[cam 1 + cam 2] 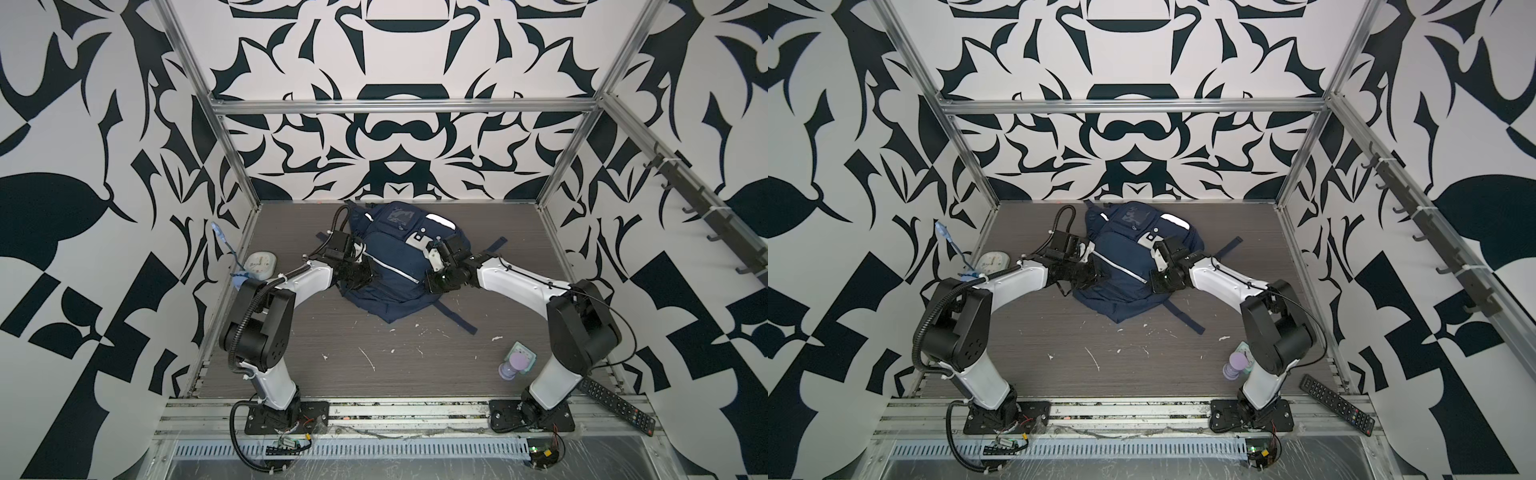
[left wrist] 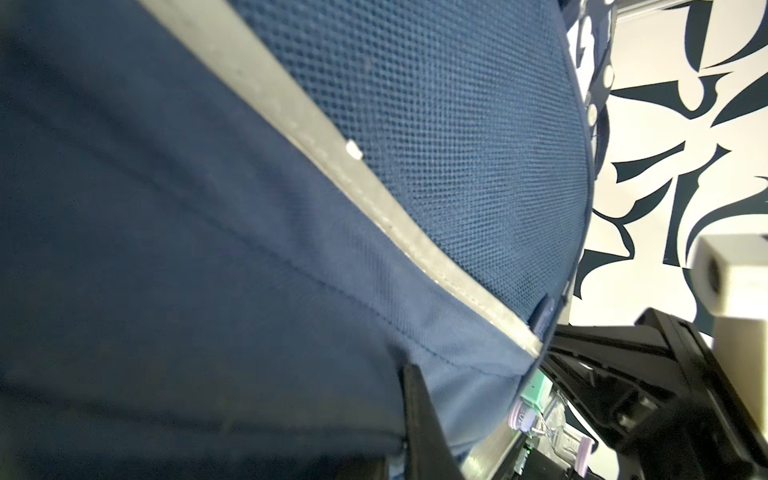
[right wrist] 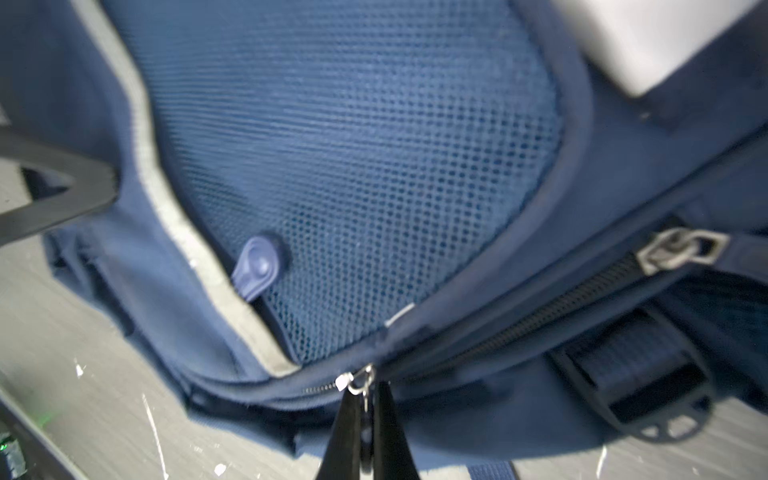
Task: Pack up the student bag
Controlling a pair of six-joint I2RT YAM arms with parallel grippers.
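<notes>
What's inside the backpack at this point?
Nothing shows: the backpack's fabric and mesh pocket hide the interior, so any contents cannot be seen. The right claw pinches a zip pull.

Nothing here is clear enough for me to read. The remote control [image 1: 617, 401] lying at the near right has rows of keys, but their markings are too small to make out. The round white device [image 1: 261, 266] over on the left carries faint print that stays illegible. On the student bag [image 1: 384, 266], the clear window pocket [image 1: 397, 218] shows only a blurred shape, and the white-grey patch [image 1: 416, 240] bears plain dark dots.
</notes>
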